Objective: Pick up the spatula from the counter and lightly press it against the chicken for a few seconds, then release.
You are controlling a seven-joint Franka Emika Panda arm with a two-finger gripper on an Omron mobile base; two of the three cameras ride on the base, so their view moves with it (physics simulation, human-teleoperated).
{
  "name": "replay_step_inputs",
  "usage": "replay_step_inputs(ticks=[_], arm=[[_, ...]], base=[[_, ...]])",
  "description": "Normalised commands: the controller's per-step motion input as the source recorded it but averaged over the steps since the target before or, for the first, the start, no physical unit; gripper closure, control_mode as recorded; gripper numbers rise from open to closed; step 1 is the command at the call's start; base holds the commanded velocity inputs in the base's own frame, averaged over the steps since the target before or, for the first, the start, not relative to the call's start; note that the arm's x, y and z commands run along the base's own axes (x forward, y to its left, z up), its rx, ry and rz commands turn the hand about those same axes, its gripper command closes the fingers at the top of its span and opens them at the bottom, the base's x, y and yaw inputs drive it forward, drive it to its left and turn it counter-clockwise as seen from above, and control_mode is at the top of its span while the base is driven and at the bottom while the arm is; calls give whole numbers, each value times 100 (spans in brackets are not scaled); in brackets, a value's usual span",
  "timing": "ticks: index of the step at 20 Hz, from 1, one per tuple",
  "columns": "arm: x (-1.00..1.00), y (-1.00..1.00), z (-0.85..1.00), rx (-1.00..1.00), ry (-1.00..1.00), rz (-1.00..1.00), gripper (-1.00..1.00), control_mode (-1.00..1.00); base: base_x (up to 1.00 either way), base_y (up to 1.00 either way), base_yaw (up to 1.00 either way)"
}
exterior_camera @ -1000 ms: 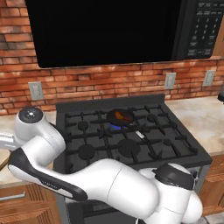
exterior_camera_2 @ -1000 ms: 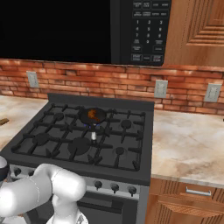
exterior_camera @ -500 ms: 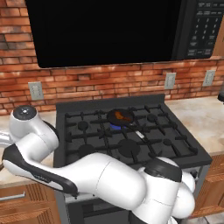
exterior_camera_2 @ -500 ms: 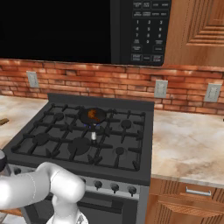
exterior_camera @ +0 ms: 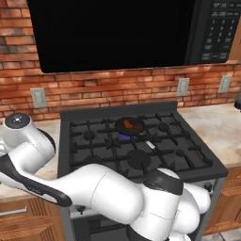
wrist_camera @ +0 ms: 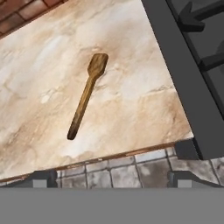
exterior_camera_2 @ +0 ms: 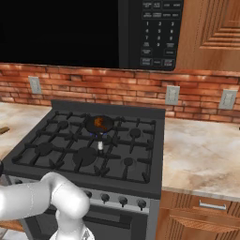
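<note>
A wooden spatula (wrist_camera: 87,95) lies flat on the marble counter (wrist_camera: 39,74) left of the stove, blade toward the brick wall. My gripper (wrist_camera: 113,179) hovers above the counter's front edge, apart from the spatula, open with nothing between its fingertips (wrist_camera: 43,178). In the base views a small dark pan (exterior_camera: 129,126) sits on a back burner and holds the orange-brown chicken (exterior_camera: 128,124), also seen from the right as chicken (exterior_camera_2: 99,122). A brown tip at the left edge of the right base view looks like the spatula (exterior_camera_2: 3,130).
The black stove (wrist_camera: 175,74) borders the counter on the right of the hand view, its raised grates (exterior_camera: 136,150) around the pan. The pan's handle (exterior_camera_2: 100,144) points toward the front. Brick wall and microwave (exterior_camera_2: 154,28) stand behind. Tiled floor (wrist_camera: 109,170) shows below the counter edge.
The arm has swung further left and down over the left counter, its white links shifting in both base views. Pan, chicken and stove have not moved.
</note>
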Motion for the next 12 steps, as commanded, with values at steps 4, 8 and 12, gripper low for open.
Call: replay_step_inputs(ticks=[4, 8, 12], arm=[[15, 8, -16, 0, 3, -4, -100, -100], [20, 11, -18, 0, 4, -3, -100, -100], [21, 10, -13, 0, 3, -2, -100, -100]], base=[[0, 0, 0], [0, 0, 0], [0, 0, 0]])
